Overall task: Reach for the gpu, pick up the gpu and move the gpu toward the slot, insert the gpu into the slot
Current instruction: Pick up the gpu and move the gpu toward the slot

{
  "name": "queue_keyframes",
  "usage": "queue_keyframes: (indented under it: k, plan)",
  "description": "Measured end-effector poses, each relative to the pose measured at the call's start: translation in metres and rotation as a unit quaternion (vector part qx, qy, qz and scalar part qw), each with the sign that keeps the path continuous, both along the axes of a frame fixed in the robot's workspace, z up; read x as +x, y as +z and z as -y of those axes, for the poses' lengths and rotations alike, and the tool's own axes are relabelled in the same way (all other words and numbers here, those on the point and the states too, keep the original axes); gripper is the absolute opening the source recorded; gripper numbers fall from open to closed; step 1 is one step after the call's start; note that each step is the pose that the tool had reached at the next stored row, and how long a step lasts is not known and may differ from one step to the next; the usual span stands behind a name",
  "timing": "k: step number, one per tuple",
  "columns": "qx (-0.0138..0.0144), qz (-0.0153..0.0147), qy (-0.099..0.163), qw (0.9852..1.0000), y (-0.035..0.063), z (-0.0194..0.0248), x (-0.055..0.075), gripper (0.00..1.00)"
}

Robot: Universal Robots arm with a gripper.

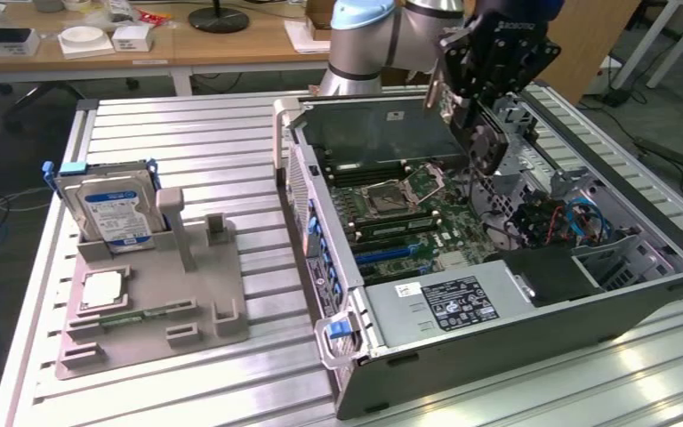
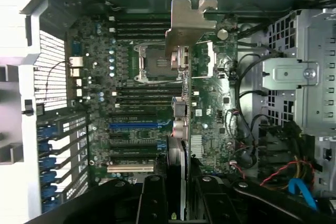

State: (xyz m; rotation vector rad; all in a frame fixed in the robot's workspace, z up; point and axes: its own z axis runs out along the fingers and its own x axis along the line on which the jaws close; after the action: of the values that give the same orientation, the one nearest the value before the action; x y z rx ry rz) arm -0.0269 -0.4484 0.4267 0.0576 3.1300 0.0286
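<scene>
Overhead, end effector (image 2: 177, 196) gripping gpu (image 2: 185, 30) edge-on, clear above motherboard (image 2: 131, 129)

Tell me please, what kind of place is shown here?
Probably a robotics lab: a robot arm hangs over an open computer case on a slotted metal table, with wooden desks behind.

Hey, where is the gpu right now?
In the exterior view the gpu is held on edge in the gripper, above the motherboard of the open computer case, toward the exterior view's right.
</scene>
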Motion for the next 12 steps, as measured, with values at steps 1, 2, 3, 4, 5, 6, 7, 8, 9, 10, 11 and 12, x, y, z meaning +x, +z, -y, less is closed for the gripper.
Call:
queue_keyframes:
  k: [1, 2, 3, 4, 5, 6, 7, 8, 9, 10, 11, 12]
  plan:
    - [0.0000, 0.0001, 0.000, 1.0000, 0.0000, 0.0000, 0.004, 0.26]
    - [0.0000, 0.0003, 0.000, 1.0000, 0.0000, 0.0000, 0.008, 0.26]
    - [0.0001, 0.0005, 0.000, 1.0000, -0.0001, 0.0000, 0.011, 0.26]
    - [0.0000, 0.0007, 0.000, 1.0000, -0.0001, 0.0000, 0.014, 0.26]
    - [0.0000, 0.0009, 0.000, 1.0000, -0.0001, 0.0000, 0.015, 0.26]
    - [0.0001, 0.0008, 0.000, 1.0000, -0.0001, 0.0000, 0.015, 0.26]
    - [0.0001, 0.0008, 0.000, 1.0000, -0.0001, 0.0000, 0.015, 0.26]
    - [0.0000, 0.0008, 0.000, 1.0000, -0.0001, 0.0000, 0.015, 0.26]
    - [0.0000, 0.0008, 0.000, 1.0000, -0.0001, 0.0000, 0.015, 0.26]
    - [0.0000, 0.0008, 0.000, 1.0000, -0.0001, 0.0000, 0.015, 0.26]
    - [0.0000, 0.0008, 0.000, 1.0000, -0.0001, 0.0000, 0.015, 0.26]
    - [0.0000, 0.0008, 0.000, 1.0000, -0.0001, 0.0000, 0.015, 0.26]
